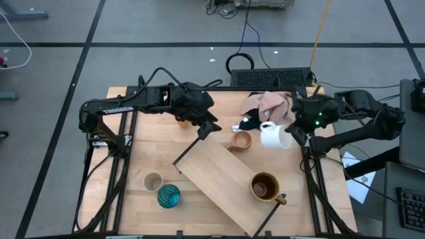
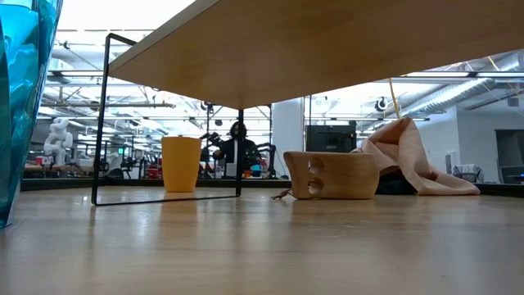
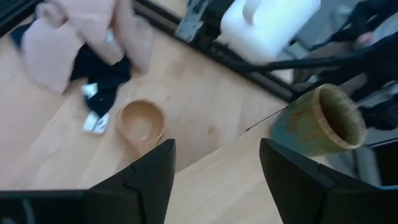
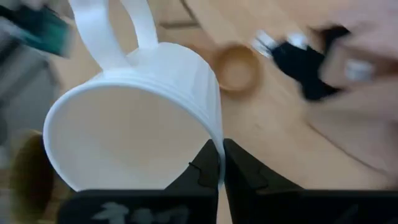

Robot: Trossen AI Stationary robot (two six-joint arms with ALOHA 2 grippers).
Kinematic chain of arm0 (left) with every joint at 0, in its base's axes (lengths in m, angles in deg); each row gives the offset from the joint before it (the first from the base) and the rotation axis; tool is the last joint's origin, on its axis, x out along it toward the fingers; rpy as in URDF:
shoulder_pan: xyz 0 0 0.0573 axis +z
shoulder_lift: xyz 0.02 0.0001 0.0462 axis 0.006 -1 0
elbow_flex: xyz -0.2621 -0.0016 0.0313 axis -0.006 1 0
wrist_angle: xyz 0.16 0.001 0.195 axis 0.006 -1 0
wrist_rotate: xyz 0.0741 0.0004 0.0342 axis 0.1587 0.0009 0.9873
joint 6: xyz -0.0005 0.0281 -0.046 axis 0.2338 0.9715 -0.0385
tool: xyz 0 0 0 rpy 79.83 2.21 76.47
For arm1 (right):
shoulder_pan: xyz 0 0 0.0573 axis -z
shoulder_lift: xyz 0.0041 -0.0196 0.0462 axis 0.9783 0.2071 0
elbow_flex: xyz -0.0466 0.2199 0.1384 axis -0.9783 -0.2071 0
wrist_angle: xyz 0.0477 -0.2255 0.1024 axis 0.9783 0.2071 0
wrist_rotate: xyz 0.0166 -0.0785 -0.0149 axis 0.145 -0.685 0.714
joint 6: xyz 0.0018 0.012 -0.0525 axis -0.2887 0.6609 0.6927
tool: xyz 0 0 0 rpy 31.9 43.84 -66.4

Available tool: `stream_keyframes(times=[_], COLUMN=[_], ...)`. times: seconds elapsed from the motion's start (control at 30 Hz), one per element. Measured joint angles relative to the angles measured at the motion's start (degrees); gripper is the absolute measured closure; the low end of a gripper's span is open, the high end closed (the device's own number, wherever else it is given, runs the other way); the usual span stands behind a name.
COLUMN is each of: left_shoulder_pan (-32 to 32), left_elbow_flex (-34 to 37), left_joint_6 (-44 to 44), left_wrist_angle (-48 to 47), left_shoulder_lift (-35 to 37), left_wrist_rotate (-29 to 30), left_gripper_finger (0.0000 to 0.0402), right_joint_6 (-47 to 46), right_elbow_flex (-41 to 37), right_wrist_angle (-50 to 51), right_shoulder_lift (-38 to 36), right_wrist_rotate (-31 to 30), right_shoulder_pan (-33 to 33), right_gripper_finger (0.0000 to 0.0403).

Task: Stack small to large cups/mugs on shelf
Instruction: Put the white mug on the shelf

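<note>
My right gripper (image 1: 291, 135) (image 4: 219, 163) is shut on the white handled mug (image 1: 272, 135) at the table's far right. My left gripper (image 1: 207, 128) (image 3: 217, 168) hangs open above the far corner of the shelf (image 1: 222, 176), touching nothing. The shelf lies diagonally across the table's middle. On its near end stands the dark brown mug (image 1: 264, 186) (image 3: 318, 121). The tan cup (image 1: 240, 140) (image 3: 141, 121) (image 2: 332, 174) sits on the table beyond the shelf. The beige-grey cup (image 1: 153, 181) and teal cup (image 1: 169, 195) stand near left. The orange cup (image 2: 181, 164) is mostly hidden under my left arm in the high view. My right gripper pinches the white mug's wall at its rim (image 4: 210, 134), one finger inside the mouth and one outside. The fingers slant steeply down from the table's right. The mug lies on its side in the hold, mouth toward the gripper, handle (image 4: 118, 31) at the side away from the fingers.
A pink cloth (image 1: 272, 103) (image 2: 409, 156) and a navy cloth (image 1: 249, 123) lie bunched at the far edge between the arms. The shelf's thin dark end rail (image 2: 106, 115) stands on the table. Bare wood lies left of the shelf.
</note>
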Motion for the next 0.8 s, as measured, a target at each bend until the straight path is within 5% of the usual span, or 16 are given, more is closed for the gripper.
stream_keyframes(times=[0.4, 0.8], left_shoulder_pan=[-0.05, -1.10], left_elbow_flex=[-0.09, -0.02], left_joint_6=[-3.25, -12.93], left_wrist_angle=[11.65, 19.87], left_shoulder_lift=[2.04, 3.02], left_wrist_rotate=[-4.00, -18.77], left_gripper_finger=[0.0167, 0.0167], right_joint_6=[1.75, -4.12], right_elbow_flex=[1.41, 1.41], right_wrist_angle=[-15.21, -33.42], right_shoulder_lift=[7.24, 11.47], right_wrist_rotate=[18.27, 37.75], right_shoulder_pan=[1.03, 6.00], right_gripper_finger=[0.0403, 0.0403])
